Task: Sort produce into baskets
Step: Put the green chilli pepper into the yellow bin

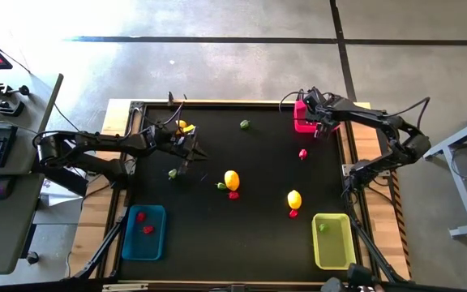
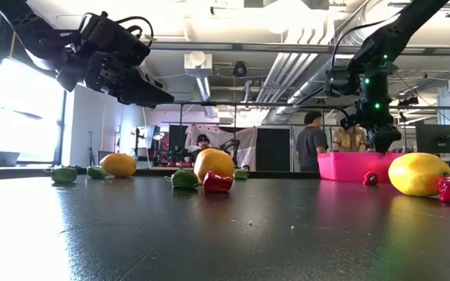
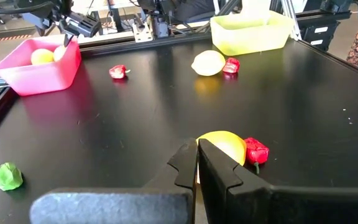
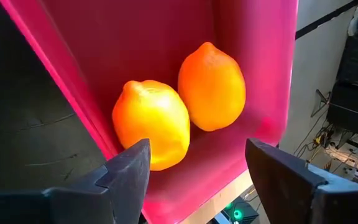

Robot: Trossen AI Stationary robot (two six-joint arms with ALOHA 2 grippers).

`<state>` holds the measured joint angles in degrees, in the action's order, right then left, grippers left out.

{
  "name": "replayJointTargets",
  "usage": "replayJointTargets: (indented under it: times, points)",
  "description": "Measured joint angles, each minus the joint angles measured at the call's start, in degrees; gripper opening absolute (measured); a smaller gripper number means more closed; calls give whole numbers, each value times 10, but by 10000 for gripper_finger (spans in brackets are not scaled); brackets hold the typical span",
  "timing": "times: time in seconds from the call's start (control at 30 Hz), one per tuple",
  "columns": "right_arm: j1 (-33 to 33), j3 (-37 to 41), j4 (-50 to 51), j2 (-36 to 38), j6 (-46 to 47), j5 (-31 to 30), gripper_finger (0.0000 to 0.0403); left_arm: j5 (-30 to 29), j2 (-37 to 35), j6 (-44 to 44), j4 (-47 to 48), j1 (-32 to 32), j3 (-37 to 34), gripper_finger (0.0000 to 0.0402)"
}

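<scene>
My left gripper (image 1: 194,151) is shut and empty, raised above the table's left half (image 2: 148,92). In its wrist view, a yellow lemon (image 3: 224,144) and a red piece (image 3: 256,151) lie on the mat just beyond its fingertips (image 3: 196,163). My right gripper (image 1: 318,123) is open and empty, right above the pink-red basket (image 1: 302,123), which holds two lemons (image 4: 151,124) (image 4: 211,86). The blue basket (image 1: 128,243) holds two red pieces. The yellow-green basket (image 1: 333,251) holds one green piece. Lemons (image 1: 232,179) (image 1: 294,199) and small red and green pieces lie loose on the mat.
A green piece (image 1: 173,173) lies near the left gripper, and another (image 1: 245,124) lies by the far edge. A red piece (image 1: 302,153) lies near the pink-red basket. A yellow piece (image 1: 183,126) lies beside the left arm. People stand in the room behind the table (image 2: 312,140).
</scene>
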<state>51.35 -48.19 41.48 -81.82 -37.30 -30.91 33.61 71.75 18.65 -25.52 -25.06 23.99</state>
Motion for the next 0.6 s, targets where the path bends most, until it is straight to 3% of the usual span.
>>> replayJointTargets:
  times: [0.13,0.27,0.6]
  points:
    - [0,-24,27,0,27,-1,247,0,0,0,0,0,0,0]
    - [-1,-62,87,0,84,18,211,0,0,0,-1,0,0,0]
    - [-1,-74,74,49,162,159,21,-28,0,6,-1,0,0,0]
